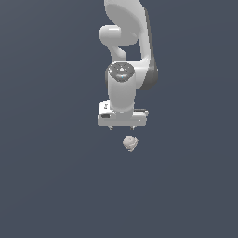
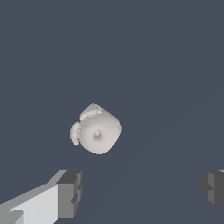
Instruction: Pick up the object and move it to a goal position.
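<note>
One small, lumpy, off-white object point(image 1: 130, 142) sits on the dark floor just beneath the gripper point(image 1: 122, 127), a shade toward the exterior view's right of its centre and not touching it. Roundish, it shows no clear long axis to line up with. From the wrist view the fingers point(image 2: 70, 193) stand spread far wider than the object point(image 2: 96, 130), holding nothing.

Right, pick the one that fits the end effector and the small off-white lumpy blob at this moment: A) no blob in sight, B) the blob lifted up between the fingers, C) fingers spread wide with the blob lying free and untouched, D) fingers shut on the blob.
C: in the wrist view the end effector has its dark finger pads far apart, and the small off-white lumpy blob lies clear of both.
</note>
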You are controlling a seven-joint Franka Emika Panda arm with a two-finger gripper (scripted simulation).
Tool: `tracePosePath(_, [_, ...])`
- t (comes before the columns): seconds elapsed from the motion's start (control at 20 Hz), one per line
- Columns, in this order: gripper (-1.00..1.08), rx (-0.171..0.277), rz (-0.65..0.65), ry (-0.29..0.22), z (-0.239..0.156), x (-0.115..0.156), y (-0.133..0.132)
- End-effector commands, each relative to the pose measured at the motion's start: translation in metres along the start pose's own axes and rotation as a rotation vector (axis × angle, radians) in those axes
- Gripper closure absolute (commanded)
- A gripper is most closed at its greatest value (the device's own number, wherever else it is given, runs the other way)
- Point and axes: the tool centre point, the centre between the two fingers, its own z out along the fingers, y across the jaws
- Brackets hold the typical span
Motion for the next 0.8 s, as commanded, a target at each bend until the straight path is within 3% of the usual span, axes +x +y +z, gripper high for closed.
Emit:
tracePosePath(0.0, [-0.92,0.000,0.000,0.000,0.000,0.000,0.000])
tracePosePath(0.4, [-0.92,0.029,-0.025,-0.041,0.010,-0.010,-0.025])
tracePosePath(0.75, [-0.92,0.029,-0.028,-0.041,0.010,-0.011,-0.025])
